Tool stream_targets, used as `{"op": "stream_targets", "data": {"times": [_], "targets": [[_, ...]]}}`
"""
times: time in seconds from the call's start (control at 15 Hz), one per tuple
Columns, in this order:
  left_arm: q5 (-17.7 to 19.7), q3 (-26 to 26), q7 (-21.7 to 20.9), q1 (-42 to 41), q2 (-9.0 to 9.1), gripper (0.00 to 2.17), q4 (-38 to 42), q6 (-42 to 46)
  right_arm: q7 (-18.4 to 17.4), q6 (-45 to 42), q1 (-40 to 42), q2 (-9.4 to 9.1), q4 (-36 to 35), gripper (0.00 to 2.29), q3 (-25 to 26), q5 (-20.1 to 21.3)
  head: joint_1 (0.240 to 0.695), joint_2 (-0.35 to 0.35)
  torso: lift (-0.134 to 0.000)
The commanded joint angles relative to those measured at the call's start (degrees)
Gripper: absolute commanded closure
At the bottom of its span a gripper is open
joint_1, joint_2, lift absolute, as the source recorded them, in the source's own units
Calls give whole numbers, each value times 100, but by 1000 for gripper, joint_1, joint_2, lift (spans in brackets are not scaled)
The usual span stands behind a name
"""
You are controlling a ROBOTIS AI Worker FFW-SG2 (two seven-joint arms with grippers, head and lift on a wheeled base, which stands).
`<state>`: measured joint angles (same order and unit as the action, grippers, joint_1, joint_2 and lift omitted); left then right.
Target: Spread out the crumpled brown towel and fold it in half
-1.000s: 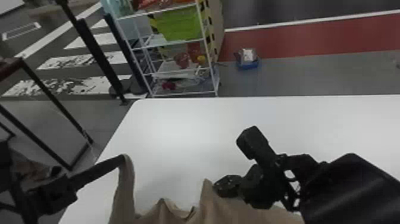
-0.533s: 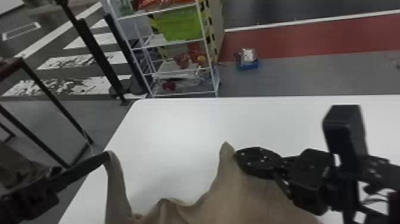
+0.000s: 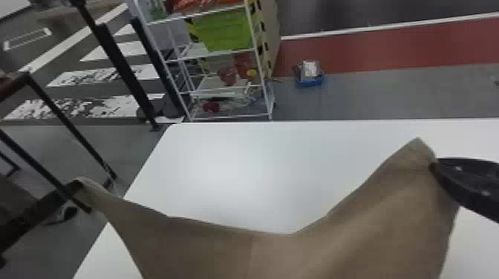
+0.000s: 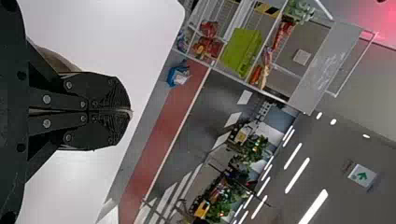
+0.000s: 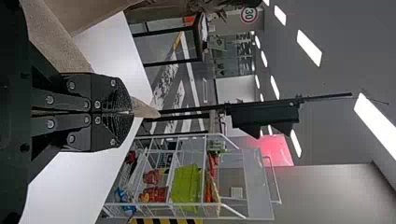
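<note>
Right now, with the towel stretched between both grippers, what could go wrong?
The left gripper has its jaws shut with barely any towel beyond the tips, so that corner could slip free under tension.
The towel's left corner appears out past the edge of the table; lowered there, it might hang over.
Its far edge sags mid-span, so it could land creased.

head view: from head, forward and down, table [image 3: 237, 174] near
left wrist view: close-up, outward past table
right wrist view: likewise
shared: table, rack [image 3: 219, 84], all three
</note>
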<state>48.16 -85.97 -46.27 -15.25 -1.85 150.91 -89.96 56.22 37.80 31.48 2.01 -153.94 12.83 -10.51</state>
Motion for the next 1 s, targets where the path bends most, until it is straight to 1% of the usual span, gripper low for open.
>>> {"op": "stream_targets", "data": {"times": [0.0,0.07,0.2,0.27,0.33,0.4,0.47,0.53,0.73,0.93], "targets": [[176,-245,-5,14,9,1328,-17,-7,109,-672,587,-105,-162,1990,976,-813,695,350,-124],[176,-254,4,14,-8,1328,-17,-7,302,-707,622,-207,-162,1986,1389,-1094,695,350,-124],[167,-262,4,84,-43,1328,-35,-7,548,-637,605,-207,-145,1986,2031,-1586,695,350,-124],[167,-271,4,93,-35,1328,-35,-7,618,-584,605,-207,-136,1986,2347,-1920,695,350,-124],[185,-315,4,93,-26,1328,-44,-7,768,-496,596,-207,-136,1986,2593,-2122,695,350,-124],[238,-385,-14,128,-17,1328,-53,-7,900,-479,587,-207,-127,1986,2830,-2298,695,350,-124],[325,-508,-31,137,-17,1328,-96,-7,1032,-356,552,-207,-110,1990,3112,-2579,695,350,-124],[369,-579,-40,146,-17,1328,-132,-7,1093,-268,552,-207,-83,1986,3288,-2764,695,350,-124],[510,-807,-67,190,-26,1328,-211,-7,1383,101,464,-207,-74,1986,3771,-3098,695,350,-124],[624,-1106,-75,286,-43,1328,-228,-7,1541,382,429,-207,-74,1986,4237,-3493,695,350,-124]]}}
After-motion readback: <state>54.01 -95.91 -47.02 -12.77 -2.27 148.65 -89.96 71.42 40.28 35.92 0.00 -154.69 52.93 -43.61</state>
